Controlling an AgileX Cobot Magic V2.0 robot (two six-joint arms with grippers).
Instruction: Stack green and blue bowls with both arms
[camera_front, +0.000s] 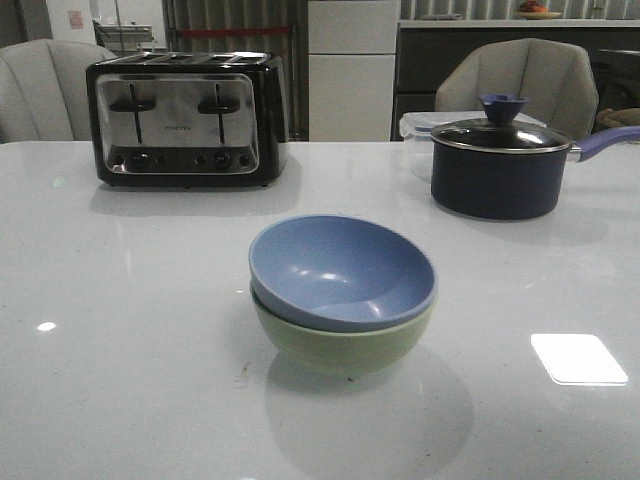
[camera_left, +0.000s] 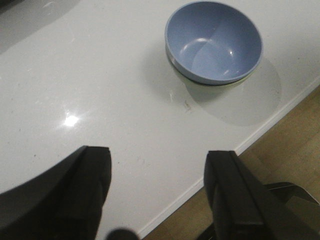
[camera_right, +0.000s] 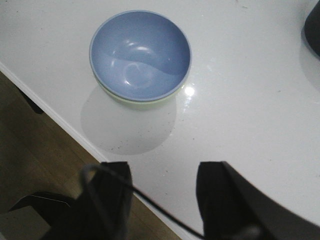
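The dusty blue bowl (camera_front: 341, 268) sits nested inside the pale green bowl (camera_front: 345, 343) at the middle of the white table, near its front edge. The stack also shows in the left wrist view, blue bowl (camera_left: 214, 41) with a sliver of the green bowl (camera_left: 234, 84) under it, and in the right wrist view, blue bowl (camera_right: 140, 54) over the green bowl (camera_right: 142, 102). My left gripper (camera_left: 157, 155) is open and empty above the table's front edge, well away from the stack. My right gripper (camera_right: 162, 170) is open and empty, also back at the front edge. Neither arm shows in the front view.
A black and chrome toaster (camera_front: 185, 119) stands at the back left. A dark saucepan (camera_front: 500, 165) with a glass lid and purple handle stands at the back right, with a clear plastic box (camera_front: 417, 126) behind it. The table edge (camera_left: 260, 131) drops to a wooden floor.
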